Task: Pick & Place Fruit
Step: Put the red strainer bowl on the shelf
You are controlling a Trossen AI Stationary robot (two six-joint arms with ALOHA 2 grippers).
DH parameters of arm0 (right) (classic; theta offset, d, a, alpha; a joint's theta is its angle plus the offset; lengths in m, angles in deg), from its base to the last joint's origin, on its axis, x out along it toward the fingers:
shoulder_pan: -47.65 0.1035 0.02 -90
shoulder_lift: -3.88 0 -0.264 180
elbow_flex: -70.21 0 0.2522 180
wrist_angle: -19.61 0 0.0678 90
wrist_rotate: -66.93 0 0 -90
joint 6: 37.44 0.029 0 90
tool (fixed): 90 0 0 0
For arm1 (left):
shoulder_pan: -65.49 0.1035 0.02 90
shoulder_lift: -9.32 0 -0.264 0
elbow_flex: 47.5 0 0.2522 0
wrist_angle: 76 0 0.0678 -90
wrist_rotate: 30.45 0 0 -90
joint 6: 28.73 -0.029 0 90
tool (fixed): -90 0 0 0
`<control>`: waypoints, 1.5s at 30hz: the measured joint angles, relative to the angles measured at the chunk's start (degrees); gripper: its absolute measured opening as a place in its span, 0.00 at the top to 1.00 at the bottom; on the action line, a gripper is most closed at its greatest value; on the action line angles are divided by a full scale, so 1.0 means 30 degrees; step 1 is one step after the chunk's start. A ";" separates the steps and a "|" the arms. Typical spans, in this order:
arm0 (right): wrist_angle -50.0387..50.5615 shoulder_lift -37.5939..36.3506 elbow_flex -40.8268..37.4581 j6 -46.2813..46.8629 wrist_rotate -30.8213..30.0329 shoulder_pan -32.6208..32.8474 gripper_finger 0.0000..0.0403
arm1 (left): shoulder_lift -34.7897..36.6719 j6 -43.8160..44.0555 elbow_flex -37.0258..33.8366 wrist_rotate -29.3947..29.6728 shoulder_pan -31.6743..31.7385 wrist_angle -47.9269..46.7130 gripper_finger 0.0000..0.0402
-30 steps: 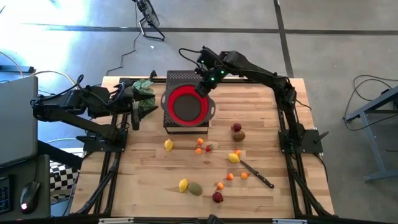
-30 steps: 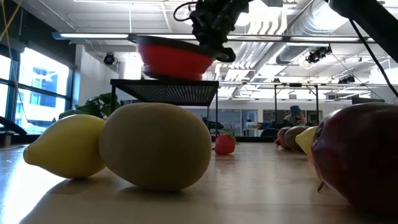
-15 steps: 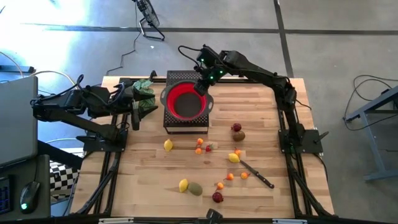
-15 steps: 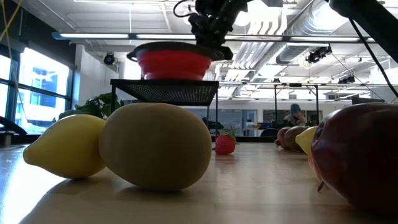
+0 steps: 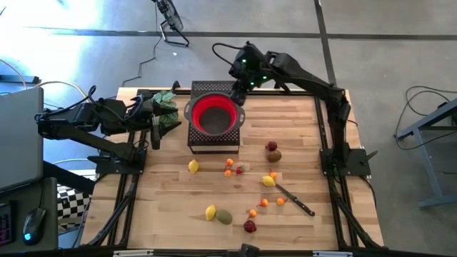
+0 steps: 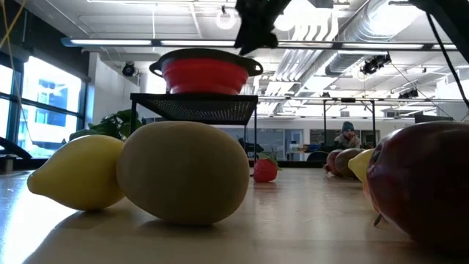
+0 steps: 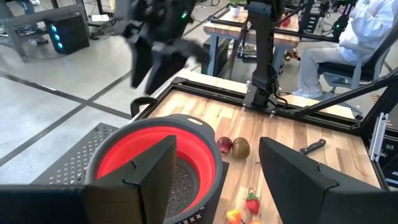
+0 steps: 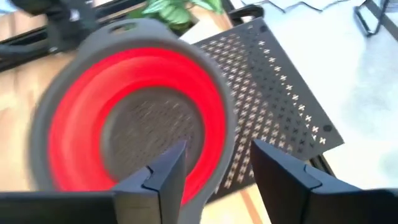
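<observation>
Hovering above the far rim of the red colander [image 5: 213, 116], the right gripper [image 5: 239, 87] has its fingers parted and empty. The colander rests on a black mesh stand [image 5: 203, 140]. The fruit [image 5: 228, 173] lies scattered across the wooden table [image 5: 171, 214]. The left gripper [image 5: 156, 123] waits open beside the stand, holding nothing.

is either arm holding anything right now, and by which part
Nothing is held. The right gripper hangs with open jaws above the rim of the red strainer, clear of it. The left gripper waits open beside the rack.
</observation>
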 joint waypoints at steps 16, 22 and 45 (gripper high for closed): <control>0.3119 -0.1450 0.0000 -0.1392 -0.1197 0.1816 0.93 | 0.0009 -0.0513 -0.0702 0.1490 0.0000 -0.0395 0.49; 0.4295 -0.1436 0.0000 -0.2199 0.1226 0.2738 0.99 | -0.0007 -0.0521 -0.2900 0.3015 0.0000 0.0782 0.66; 0.6209 -0.4479 -0.1692 -0.1056 -0.0375 0.4837 1.00 | 0.0175 0.0385 -0.8702 0.6743 -0.5672 0.5815 1.00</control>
